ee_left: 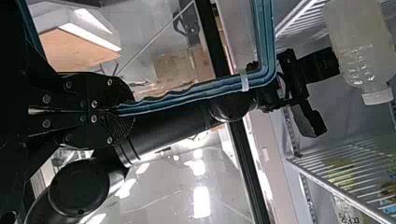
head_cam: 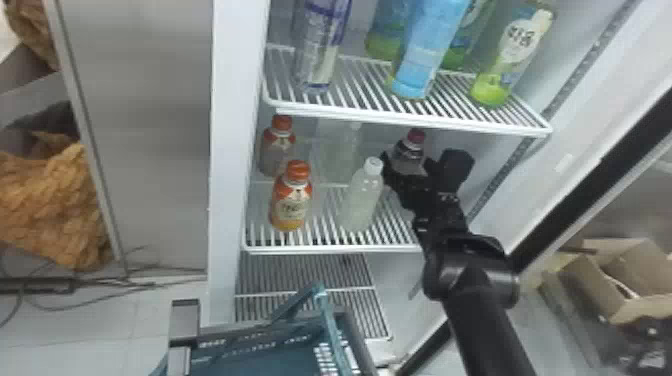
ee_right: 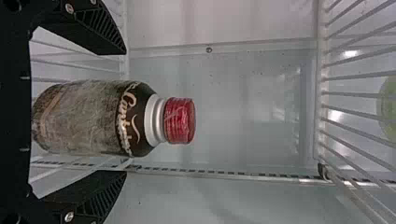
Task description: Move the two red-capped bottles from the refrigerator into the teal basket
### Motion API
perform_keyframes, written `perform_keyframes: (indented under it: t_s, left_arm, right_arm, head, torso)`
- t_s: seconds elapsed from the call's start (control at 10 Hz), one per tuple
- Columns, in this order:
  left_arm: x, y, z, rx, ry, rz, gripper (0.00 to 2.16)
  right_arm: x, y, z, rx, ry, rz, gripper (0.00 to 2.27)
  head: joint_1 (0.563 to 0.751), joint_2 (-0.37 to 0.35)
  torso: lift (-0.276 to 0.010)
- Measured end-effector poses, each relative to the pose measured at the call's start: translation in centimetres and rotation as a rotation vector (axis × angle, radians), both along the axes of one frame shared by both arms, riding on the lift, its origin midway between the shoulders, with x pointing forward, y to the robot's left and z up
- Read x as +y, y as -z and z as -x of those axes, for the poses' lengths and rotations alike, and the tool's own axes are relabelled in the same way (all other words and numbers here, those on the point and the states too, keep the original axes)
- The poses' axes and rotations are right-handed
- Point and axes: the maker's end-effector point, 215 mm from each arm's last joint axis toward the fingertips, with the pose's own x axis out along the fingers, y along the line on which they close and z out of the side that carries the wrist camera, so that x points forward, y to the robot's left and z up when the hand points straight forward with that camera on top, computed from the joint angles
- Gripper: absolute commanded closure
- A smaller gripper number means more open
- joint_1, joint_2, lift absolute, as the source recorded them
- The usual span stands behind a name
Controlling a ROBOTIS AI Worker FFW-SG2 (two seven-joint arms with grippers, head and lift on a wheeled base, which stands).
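Soft, fairly even light brightens the pale refrigerator [head_cam: 230, 150] around the dark right arm [head_cam: 485, 320]. White glare streaks a glossy surface [ee_left: 201, 200] in the left wrist view; small glints dot the wire shelf [ee_right: 321, 93] area in the right.

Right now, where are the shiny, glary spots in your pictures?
Left wrist view: white glare patches on the pale glossy surface beyond the black robot arm; right wrist view: small glints on the shiny red bottle cap, bright spots among the bars of the white wire shelf; head view: a soft shine on the arm's round joint.
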Motion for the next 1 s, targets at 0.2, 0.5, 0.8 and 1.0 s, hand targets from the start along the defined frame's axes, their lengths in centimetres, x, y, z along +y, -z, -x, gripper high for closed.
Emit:
perform_keyframes:
  t_s: [0.2,0.5,0.8,1.0]
  left_arm:
    - [0.0,0.0,0.0,0.0,-0.001,0.001,1.13]
    - [0.0,-0.1,-0.1,0.0,-0.001,0.002,1.13]
    - [0.1,0.0,-0.1,0.002,-0.004,0.002,1.13]
    - [0.1,0.0,-0.1,0.003,-0.007,0.002,1.13]
  right_arm:
    - [0.0,0.1,-0.2,0.007,0.003,0.008,0.64]
    - [-0.1,-0.3,0.2,-0.006,0.009,0.023,0.63]
    - [-0.4,-2.2,1.9,-0.061,0.017,0.046,0.63]
    - [-0.3,-4.4,4.3,-0.114,0.012,0.041,0.63]
  head:
    - [0.695,-0.35]
    - [0.695,-0.35]
    - [0.695,-0.35]
    - [0.695,-0.35]
  torso:
    - [-0.228]
    - [-0.228]
    - [-0.228]
    - [-0.228]
